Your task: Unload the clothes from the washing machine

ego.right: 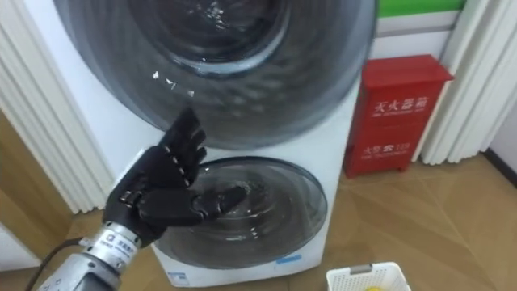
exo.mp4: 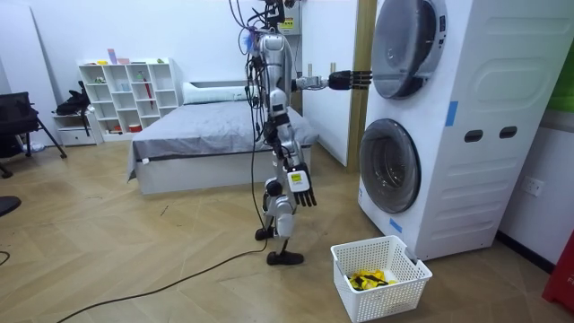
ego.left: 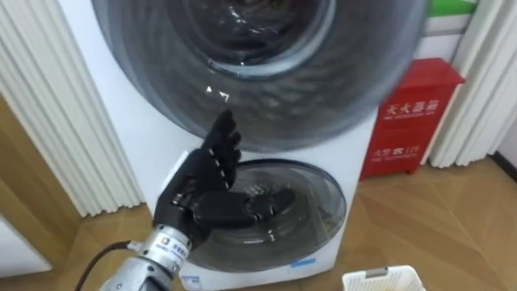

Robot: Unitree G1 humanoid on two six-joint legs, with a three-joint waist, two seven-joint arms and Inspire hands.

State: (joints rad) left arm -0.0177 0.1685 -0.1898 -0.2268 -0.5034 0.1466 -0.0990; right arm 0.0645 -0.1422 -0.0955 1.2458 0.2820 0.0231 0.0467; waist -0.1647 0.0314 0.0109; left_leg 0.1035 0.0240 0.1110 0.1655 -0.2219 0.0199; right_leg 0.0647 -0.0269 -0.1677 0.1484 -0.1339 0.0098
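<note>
— Where is the robot's left hand (ego.left: 202, 186)?

— Raised before the stacked white washing machine (ego.left: 121, 97), at 7 o'clock of the upper round glass door (ego.left: 266, 48) and at 10 o'clock of the lower round glass door (ego.left: 311, 202). Its fingers (ego.left: 224, 144) are straight and spread, grasping nothing.

— Does it touch the upper door?

— That cannot be told; it is very near.

— And the right hand (exo.mp4: 301, 184)?

— It hangs at the robot's side, fingers relaxed and empty.

— Where are the clothes?

— Both doors look shut, and the glass is too dark to show clearly whether any clothes are inside. A yellow item (exo.mp4: 369, 279), possibly cloth, lies in the white plastic basket (exo.mp4: 386, 301) on the floor, at 5 o'clock of the machine. A red cabinet (ego.left: 408, 121) stands at its 3 o'clock.
</note>
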